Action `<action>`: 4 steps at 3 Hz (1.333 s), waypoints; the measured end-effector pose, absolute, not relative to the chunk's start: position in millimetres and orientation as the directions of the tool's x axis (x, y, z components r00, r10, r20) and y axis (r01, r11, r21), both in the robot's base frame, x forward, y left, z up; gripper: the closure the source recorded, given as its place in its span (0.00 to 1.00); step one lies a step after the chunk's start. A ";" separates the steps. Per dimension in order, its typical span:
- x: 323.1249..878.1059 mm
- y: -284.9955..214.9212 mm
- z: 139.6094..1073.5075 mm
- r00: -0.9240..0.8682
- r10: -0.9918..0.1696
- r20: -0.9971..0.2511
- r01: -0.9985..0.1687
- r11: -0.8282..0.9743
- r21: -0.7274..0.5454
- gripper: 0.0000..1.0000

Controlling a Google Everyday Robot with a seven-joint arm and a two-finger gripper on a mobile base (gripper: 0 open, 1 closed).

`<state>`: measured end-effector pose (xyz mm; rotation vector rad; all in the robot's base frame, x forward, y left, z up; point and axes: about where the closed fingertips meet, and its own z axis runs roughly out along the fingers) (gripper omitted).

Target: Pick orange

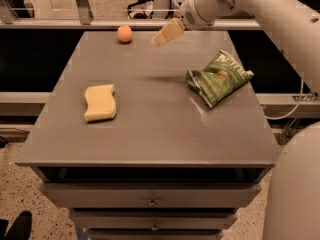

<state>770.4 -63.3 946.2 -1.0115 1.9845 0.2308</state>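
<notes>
grey tbl (150,124) w/ drawers (125,196), speckled flr (17,184)
</notes>
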 end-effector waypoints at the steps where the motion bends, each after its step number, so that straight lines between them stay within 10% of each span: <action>1: 773.8 -60.2 944.7 -0.328 -0.529 -0.783 -0.710 0.684 -0.165 0.00; 4: 807.9 1.9 911.3 -0.269 -0.438 -0.858 -0.745 0.659 -0.104 0.00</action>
